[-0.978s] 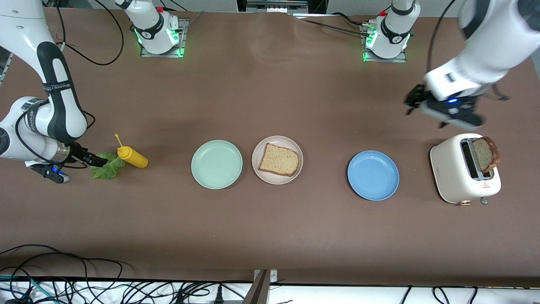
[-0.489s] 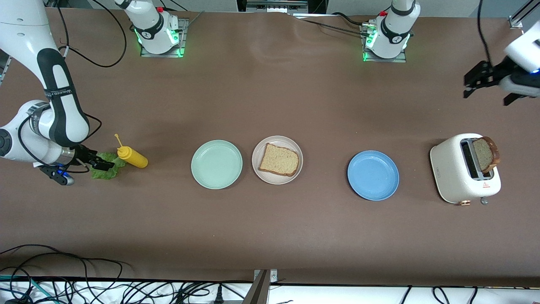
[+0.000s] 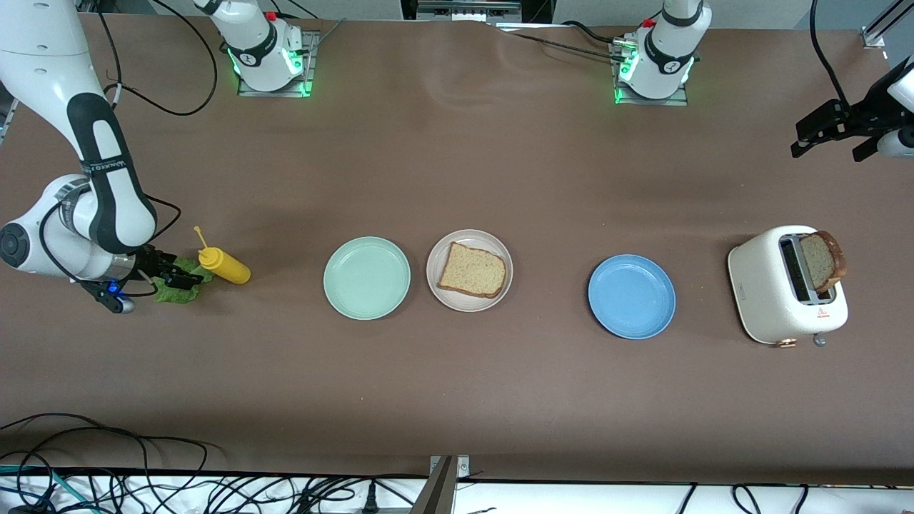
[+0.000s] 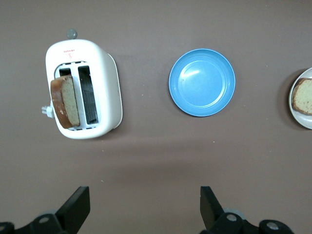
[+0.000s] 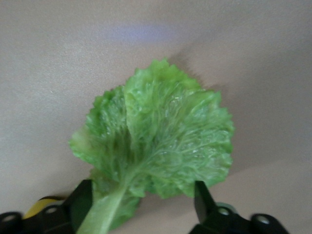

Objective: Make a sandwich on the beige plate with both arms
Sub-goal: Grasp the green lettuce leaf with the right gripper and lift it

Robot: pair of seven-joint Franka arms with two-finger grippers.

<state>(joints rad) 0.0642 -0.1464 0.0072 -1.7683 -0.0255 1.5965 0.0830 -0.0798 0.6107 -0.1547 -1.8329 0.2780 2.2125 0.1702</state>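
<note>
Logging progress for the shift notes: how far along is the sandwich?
Done: one bread slice on the beige plate. In hand: right pincer, open, around the lettuce. Left: lettuce, then the toaster's slice; left pincer waits open.

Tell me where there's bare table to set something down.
Widest bare patches: in front of and behind the row of plates; another between the mustard bottle and mint plate. Crowded where the right gripper straddles the lettuce beside the bottle. The left gripper waits, open, above the toaster.
</note>
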